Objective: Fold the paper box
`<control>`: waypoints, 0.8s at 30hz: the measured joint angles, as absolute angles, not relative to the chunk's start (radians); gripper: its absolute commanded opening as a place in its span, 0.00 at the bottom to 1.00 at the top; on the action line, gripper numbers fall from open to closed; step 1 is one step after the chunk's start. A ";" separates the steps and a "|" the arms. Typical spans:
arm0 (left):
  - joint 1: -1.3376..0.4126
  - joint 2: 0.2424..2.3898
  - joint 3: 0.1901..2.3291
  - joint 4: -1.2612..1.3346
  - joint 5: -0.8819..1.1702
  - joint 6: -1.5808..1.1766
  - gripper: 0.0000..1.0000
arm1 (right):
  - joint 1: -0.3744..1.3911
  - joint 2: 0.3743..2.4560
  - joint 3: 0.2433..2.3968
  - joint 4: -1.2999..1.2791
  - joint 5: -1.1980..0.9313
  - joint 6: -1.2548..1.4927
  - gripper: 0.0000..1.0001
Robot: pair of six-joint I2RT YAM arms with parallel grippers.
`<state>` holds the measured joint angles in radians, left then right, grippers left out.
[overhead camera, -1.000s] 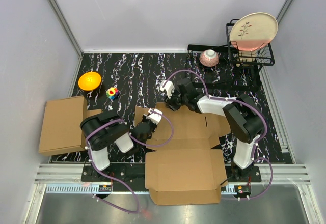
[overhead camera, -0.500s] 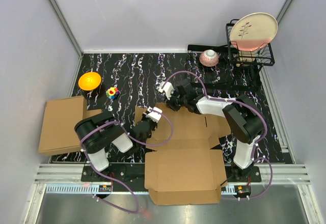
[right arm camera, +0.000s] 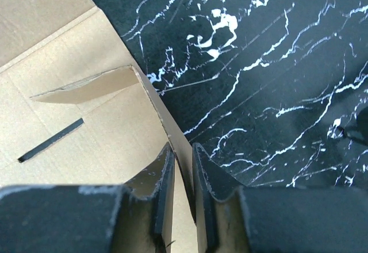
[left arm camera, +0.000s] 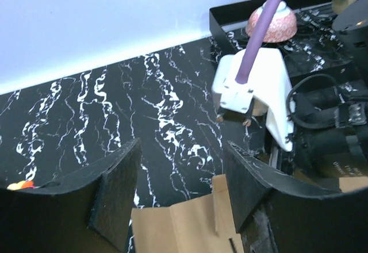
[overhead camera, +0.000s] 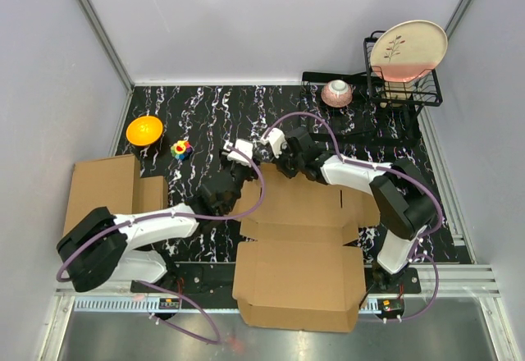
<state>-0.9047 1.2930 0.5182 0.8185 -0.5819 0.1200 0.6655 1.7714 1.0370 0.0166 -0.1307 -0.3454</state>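
The paper box point(overhead camera: 299, 238) is a flat brown cardboard sheet with flaps, lying in the middle of the table and hanging over its near edge. My right gripper point(overhead camera: 267, 161) is at the sheet's far edge. In the right wrist view this gripper point(right arm camera: 183, 161) is shut on a thin raised flap point(right arm camera: 167, 123) of the paper box. My left gripper point(overhead camera: 244, 164) reaches in from the left, close beside the right one. It point(left arm camera: 181, 167) stands open above the sheet's far left corner point(left arm camera: 184, 224), with nothing between its fingers point(left arm camera: 115, 201).
A stack of closed cardboard boxes point(overhead camera: 102, 201) lies at the left edge. An orange bowl point(overhead camera: 144, 129) and a small colourful toy point(overhead camera: 181, 148) sit at the far left. At the far right are a pink bowl point(overhead camera: 337, 92) and a rack holding a plate point(overhead camera: 408, 49).
My left gripper has opened, and its arm has lifted it well above the sheet's far left corner. My right gripper has closed further on the flap.
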 measured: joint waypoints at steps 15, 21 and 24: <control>-0.825 1.247 0.615 0.370 -0.664 -0.167 0.60 | 0.665 1.769 1.039 -0.030 0.147 -0.056 0.00; -0.763 1.252 0.682 0.294 -0.671 -0.243 0.59 | 0.666 1.734 0.994 0.025 0.246 -0.006 0.00; -0.749 1.251 0.688 0.276 -0.680 -0.257 0.59 | 0.666 1.694 0.978 0.063 0.299 -0.009 0.00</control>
